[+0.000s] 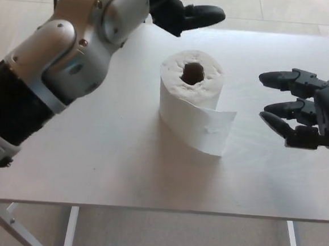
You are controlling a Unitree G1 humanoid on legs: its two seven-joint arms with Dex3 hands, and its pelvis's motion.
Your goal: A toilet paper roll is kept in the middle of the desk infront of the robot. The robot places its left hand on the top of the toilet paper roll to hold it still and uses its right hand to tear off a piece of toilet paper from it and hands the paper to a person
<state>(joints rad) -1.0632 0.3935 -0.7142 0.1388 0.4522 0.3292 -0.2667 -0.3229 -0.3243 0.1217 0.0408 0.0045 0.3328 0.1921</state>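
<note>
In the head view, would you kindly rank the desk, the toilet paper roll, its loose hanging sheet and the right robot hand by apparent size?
1. Desk
2. Toilet paper roll
3. Right robot hand
4. Hanging sheet

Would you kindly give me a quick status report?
Left robot hand open, beyond the toilet paper roll. Right robot hand open, beside it. Roll upright, untouched. Nothing in the way.
</note>
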